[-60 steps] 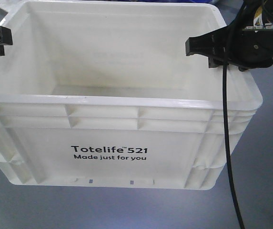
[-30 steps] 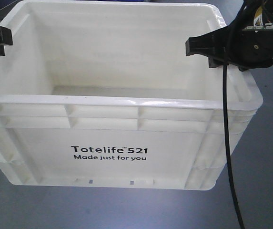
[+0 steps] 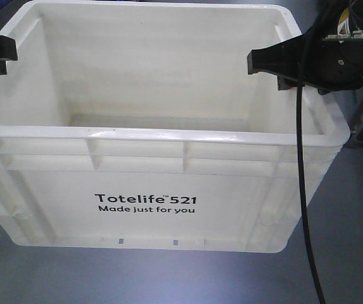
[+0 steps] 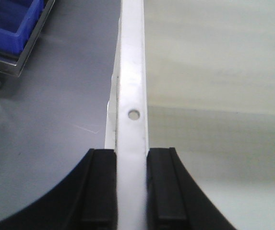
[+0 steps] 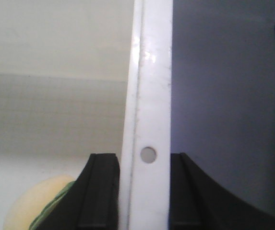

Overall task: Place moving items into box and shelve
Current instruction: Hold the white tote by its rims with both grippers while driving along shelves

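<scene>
The white tote (image 3: 54,190), printed "Totelife 521", sits upright and open across the front view; a pale yellow plush fruit (image 5: 24,201) lies inside, by the right wall.

Plush fruit (image 5: 29,203) in the box (image 3: 143,202), beside its right wall

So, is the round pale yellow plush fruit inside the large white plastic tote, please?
Inside: the right wrist view shows the yellow fruit within the tote walls.
</scene>
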